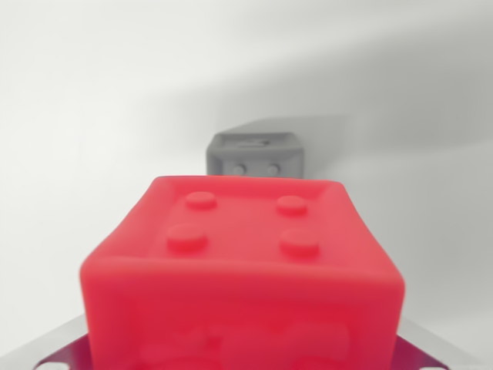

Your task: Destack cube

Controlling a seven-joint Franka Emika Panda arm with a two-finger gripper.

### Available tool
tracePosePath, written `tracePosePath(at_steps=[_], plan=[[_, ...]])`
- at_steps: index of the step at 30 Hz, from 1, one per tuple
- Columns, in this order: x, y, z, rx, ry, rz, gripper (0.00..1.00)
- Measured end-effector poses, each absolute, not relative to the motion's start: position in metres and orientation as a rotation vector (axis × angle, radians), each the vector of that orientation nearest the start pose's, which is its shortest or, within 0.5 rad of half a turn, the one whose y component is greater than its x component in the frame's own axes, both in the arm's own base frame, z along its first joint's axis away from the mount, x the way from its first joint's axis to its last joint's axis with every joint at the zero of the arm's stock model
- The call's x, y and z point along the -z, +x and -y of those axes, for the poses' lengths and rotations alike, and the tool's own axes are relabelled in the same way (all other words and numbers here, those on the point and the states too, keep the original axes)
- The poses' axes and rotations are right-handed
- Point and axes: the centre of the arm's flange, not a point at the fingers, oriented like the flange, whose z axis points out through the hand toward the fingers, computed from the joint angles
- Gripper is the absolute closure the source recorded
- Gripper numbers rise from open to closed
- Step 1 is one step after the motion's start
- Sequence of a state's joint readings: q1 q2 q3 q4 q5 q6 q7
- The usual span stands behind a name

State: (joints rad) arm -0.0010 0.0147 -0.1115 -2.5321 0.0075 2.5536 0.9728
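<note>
A red cube point(243, 270) is seen very close to the wrist camera, filling the lower half of the wrist view. 4 round studs are shown on the face turned toward the upper part of the picture. The near face is blurred; raised shapes on it cannot be resolved.

Grey metal parts of the gripper point(246, 358) are visible at the bottom corners, on either side of the red cube. The cube sits between them, so it is judged to be held in the jaws. The fingertips themselves are hidden by the cube, so actual contact cannot be confirmed.

A grey cube point(256, 156) is seen beyond the red one, smaller in the picture and well apart from it. Small round studs are shown on its near face. The 2 cubes are not touching, so the destacking is judged as done or nearly done, with release of the red cube remaining.

The surface point(85, 116) is plain white and matte. A soft grey shadow band is cast across the upper right. No walls, people or other items can be made out.
</note>
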Motion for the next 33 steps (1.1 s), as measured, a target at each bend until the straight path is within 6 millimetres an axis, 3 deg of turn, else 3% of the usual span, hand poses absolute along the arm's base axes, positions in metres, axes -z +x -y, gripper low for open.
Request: tracePosePath(at_steps=[33], plan=[[-0.251, 0.508, 0.087, 0.007, -2.713, -1.587, 1.00]])
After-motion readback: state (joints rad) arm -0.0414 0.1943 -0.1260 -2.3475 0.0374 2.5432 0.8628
